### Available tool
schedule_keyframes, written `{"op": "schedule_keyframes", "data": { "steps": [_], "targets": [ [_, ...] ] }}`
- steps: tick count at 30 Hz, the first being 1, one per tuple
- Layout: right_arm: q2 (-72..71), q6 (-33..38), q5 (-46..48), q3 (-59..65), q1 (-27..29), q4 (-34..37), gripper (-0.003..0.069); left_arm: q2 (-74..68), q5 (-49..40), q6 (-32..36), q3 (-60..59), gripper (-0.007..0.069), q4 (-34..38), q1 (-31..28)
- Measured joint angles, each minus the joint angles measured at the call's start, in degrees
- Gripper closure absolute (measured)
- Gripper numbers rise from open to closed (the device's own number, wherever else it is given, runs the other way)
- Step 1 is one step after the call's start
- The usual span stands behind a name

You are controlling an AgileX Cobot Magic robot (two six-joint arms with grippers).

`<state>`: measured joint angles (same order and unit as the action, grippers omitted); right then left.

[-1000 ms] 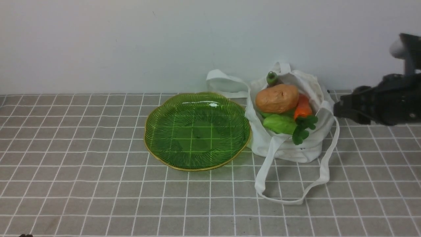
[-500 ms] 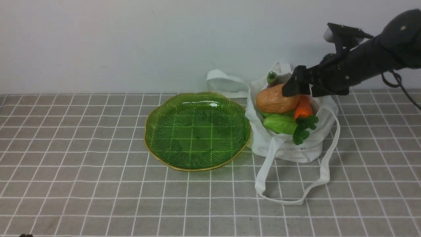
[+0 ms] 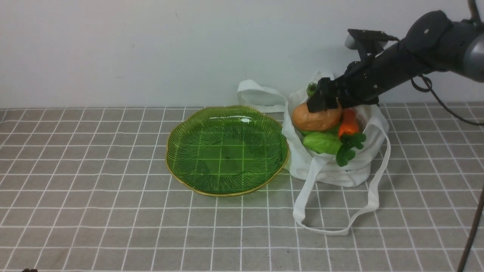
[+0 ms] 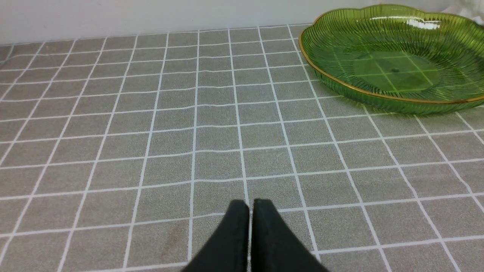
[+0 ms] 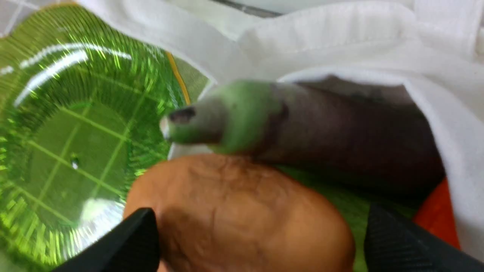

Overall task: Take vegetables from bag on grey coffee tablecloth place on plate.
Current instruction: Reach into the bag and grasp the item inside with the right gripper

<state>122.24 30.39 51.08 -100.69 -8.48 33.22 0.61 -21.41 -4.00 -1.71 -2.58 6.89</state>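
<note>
the potato lies on top of the pile in the open mouth of the white tote bag. the bag slumps on the checked tablecloth just right of the green glass plate. the eggplant lies against the potato on its far side, green stem end toward the plate. a carrot sits at the potato's right, its leaves spilling over the bag's edge, and a pale green gourd lies in front, nearer the camera. the plate holds nothing, so none of the vegetables has been carried across yet.

the right gripper is down at the potato with its jaws spread wide. in the right wrist view one finger stands on each side of the potato, but whether they touch it i cannot tell. the left gripper is low over bare cloth, apart from the plate, fingers pressed together and holding nothing.

this looks like the first pick, at the point of grasping. the next move calls for closing squarely across the potato's round body, firmly enough that it does not squirt out. then comes a straight lift clear of the floppy bag rim and the strap, so the cloth is not dragged along, before swinging left over the plate.
</note>
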Motion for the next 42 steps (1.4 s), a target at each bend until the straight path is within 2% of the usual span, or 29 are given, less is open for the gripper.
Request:
{"op": "schedule_keyframes", "data": {
  "steps": [6,15,18,22,23,25,26,27,30,36,42],
  "targets": [
    [0.0,1.8,4.6,0.0,0.0,-3.5,-0.0020,0.0,0.0,0.0,0.0,0.0629,0.0,0.0],
    [0.0,0.9,8.4,-1.0,0.0,-3.9,0.0088,0.0,0.0,0.0,0.0,0.0629,0.0,0.0],
    [0.0,-4.4,11.9,-4.0,0.1,-4.8,0.0095,0.0,0.0,0.0,0.0,0.0629,0.0,0.0],
    [0.0,-15.0,16.6,-9.8,0.2,-7.2,0.0097,0.0,0.0,0.0,0.0,0.0629,0.0,0.0],
    [0.0,-20.9,18.5,-12.2,0.2,-8.1,0.0097,0.0,0.0,0.0,0.0,0.0629,0.0,0.0],
    [0.0,-28.3,19.1,-13.6,0.1,-8.4,0.0096,0.0,0.0,0.0,0.0,0.0629,0.0,0.0],
    [0.0,-31.6,19.2,-13.8,0.0,-8.6,0.0092,0.0,0.0,0.0,0.0,0.0629,0.0,0.0],
    [0.0,-31.6,19.3,-13.8,-0.1,-8.7,0.0092,0.0,0.0,0.0,0.0,0.0629,0.0,0.0],
    [1.2,-42.2,19.7,-13.9,-1.7,-11.6,0.0069,0.0,0.0,0.0,0.0,0.0629,0.0,0.0],
    [4.7,-50.7,16.2,-13.9,-2.7,-13.0,0.0060,0.0,0.0,0.0,0.0,0.0629,0.0,0.0],
    [6.9,-53.0,11.9,-13.9,-2.7,-13.3,0.0060,0.0,0.0,0.0,0.0,0.0629,0.0,0.0]
  ]
}}
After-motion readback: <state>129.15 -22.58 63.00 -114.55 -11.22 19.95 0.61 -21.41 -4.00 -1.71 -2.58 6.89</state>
